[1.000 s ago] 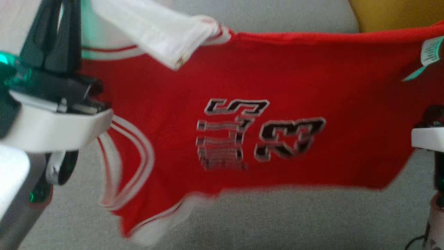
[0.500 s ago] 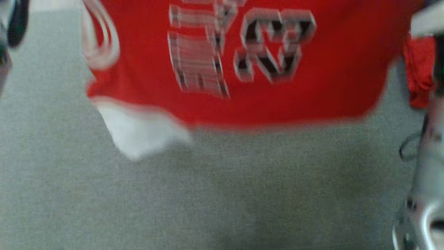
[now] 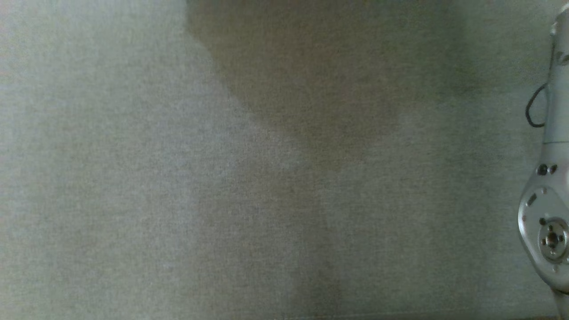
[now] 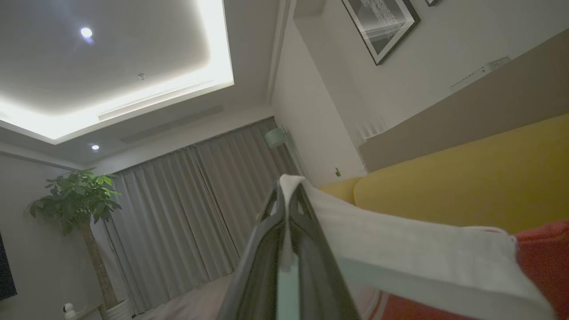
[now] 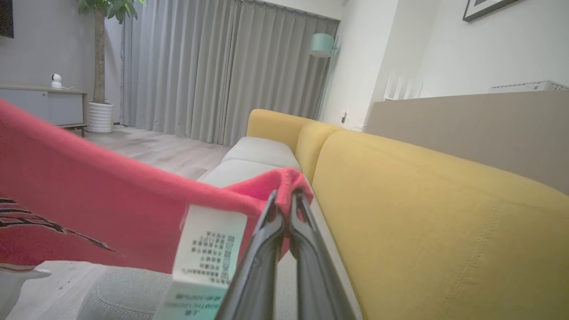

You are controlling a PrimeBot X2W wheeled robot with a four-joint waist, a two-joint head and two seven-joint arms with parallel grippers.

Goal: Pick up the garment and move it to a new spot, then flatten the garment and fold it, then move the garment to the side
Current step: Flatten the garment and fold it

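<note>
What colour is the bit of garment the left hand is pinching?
White; the garment is red farther along. Best in the left wrist view.

My head camera points steeply down, close over the grey seat cushion (image 3: 178,186), with my right arm (image 3: 549,200) at its right edge. My left wrist camera tilts up along the left gripper (image 4: 288,189) toward ceiling (image 4: 111,66) and curtains (image 4: 186,200). My right wrist camera looks level along the right gripper (image 5: 284,198). Both wrist views share curtains, yellow sofa back (image 5: 422,222) and garment (image 5: 89,200).
</note>
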